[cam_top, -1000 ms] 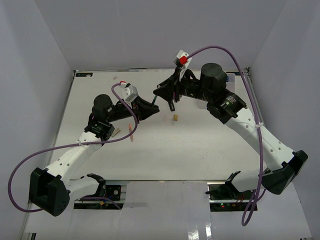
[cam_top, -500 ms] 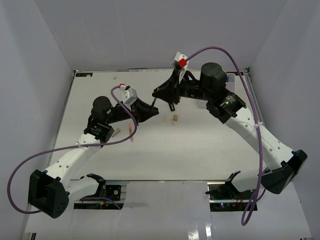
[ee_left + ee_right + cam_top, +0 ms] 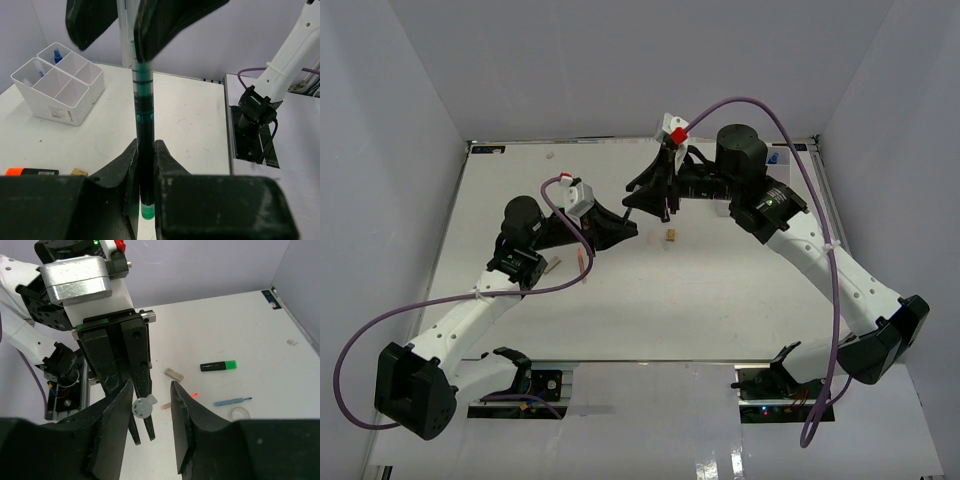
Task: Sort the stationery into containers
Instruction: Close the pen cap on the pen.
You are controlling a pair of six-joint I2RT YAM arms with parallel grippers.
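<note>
The left tool [image 3: 145, 150] clamps a green-banded pen [image 3: 144, 110] above the worktop [image 3: 195, 125]. The pen's far end sits inside the right tool [image 3: 149, 405], whose fingers are narrowly parted and not closed on it. A white box [image 3: 60, 85] stands beyond.

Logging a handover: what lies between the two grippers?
A green-banded pen, clamped by the left gripper, reaching into the right gripper; left wrist view.

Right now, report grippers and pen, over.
Left gripper shut on green-banded pen. Right gripper open, jaws either side of pen's far end, not clamped. Small tan block lies nearby; nothing blocking.
</note>
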